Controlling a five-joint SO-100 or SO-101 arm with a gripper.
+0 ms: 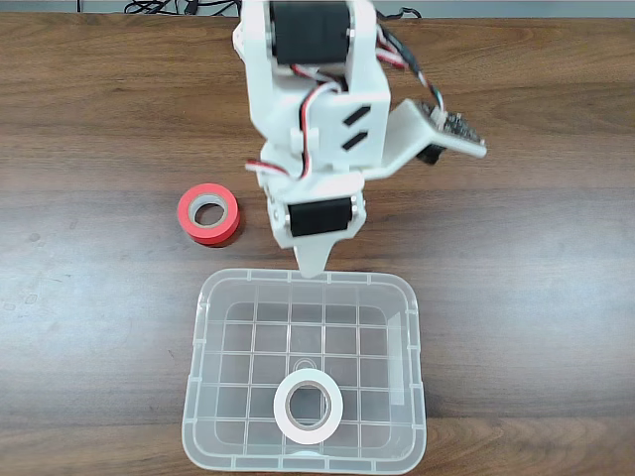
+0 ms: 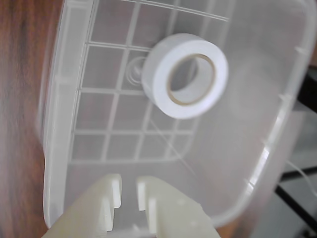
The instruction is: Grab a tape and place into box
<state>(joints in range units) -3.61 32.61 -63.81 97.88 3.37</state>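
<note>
The tape (image 1: 309, 406) (image 2: 185, 75), a white ring with a pale core, lies flat on the grid bottom of the box (image 1: 203, 307) (image 2: 64, 124), toward its near side in the fixed view. My gripper (image 1: 313, 266) (image 2: 129, 191) hangs over the box's far rim, well apart from the tape. Its cream fingers (image 2: 111, 193) stand a narrow gap apart with nothing between them.
A red tape roll with a grey core (image 1: 209, 213) lies on the wooden table left of the arm, outside the box. Black cables (image 1: 169, 8) run along the table's far edge. Bare wood lies on both sides of the box.
</note>
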